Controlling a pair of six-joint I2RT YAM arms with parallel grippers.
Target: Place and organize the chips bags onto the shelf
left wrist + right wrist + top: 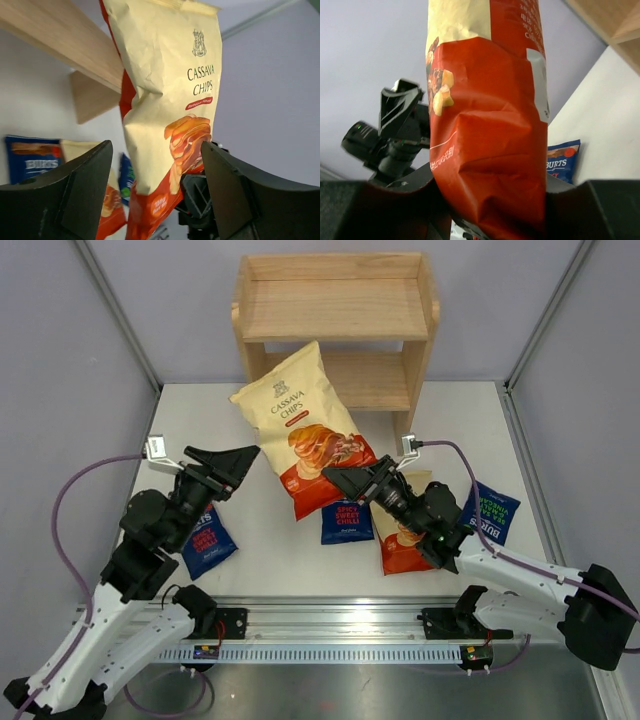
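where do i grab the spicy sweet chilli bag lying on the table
Likely its near edge, pinched from above: the Spicy Sweet Chilli bag lies flat, label up, that edge is free, and a Cassava bag sits against its right side.

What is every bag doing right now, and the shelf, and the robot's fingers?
raised Cassava bag: held up, off the table.
other Cassava bag: lying flat.
left Burts bag: lying flat.
middle Burts bag: lying flat.
green Burts bag: lying flat.
shelf: no bags visible on it.
left fingers: open.
right fingers: shut on the raised Cassava bag.
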